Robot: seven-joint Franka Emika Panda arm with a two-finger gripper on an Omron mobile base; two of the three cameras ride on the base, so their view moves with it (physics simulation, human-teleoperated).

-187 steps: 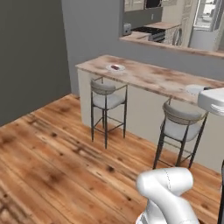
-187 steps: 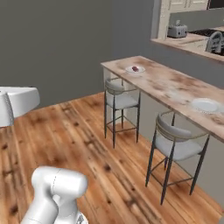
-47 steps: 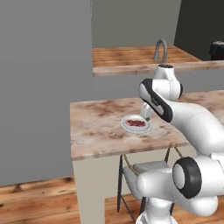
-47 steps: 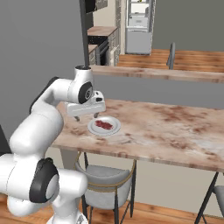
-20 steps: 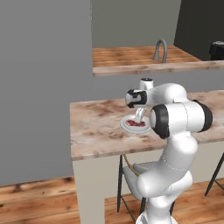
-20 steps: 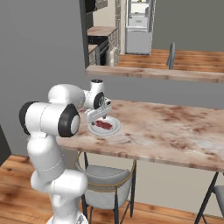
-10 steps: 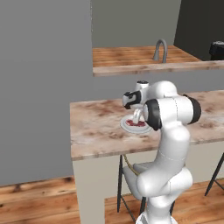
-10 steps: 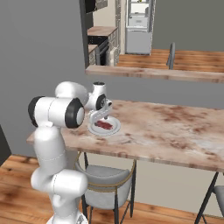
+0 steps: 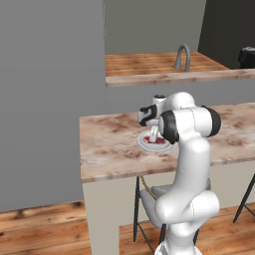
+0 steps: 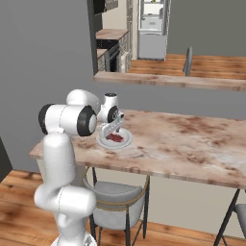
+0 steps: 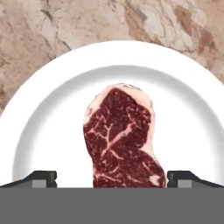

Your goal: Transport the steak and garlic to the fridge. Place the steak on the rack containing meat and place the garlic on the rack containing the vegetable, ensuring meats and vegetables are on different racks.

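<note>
End effector [image 11: 112,178] spread wide, holding nothing, poised directly above the steak [image 11: 123,138], one fingertip showing at each side of the meat's near end. Steak lying flat in the middle of a white plate [image 11: 48,109], itself resting on the marbled brown table [image 9: 109,144] toward the table's end nearest the grey wall, between front and back edges. Fridge [image 10: 152,29] standing well apart, visible through the opening beyond the raised bar ledge. No garlic made out.

Handling, as a judgement: a thin, soft, limp slab, light, probably slick with its fat rim; likely to sag or fold if pinched by one tip only. Best taken across the narrower width, near the middle of its length, fingers straddling both whitish edges and lowered almost to the plate surface so the pads close on the sides, not above them. Risk of scraping the plate or sliding it along the table on too deep a descent; risk of the meat slipping out during the long carry on too shallow a bite.
</note>
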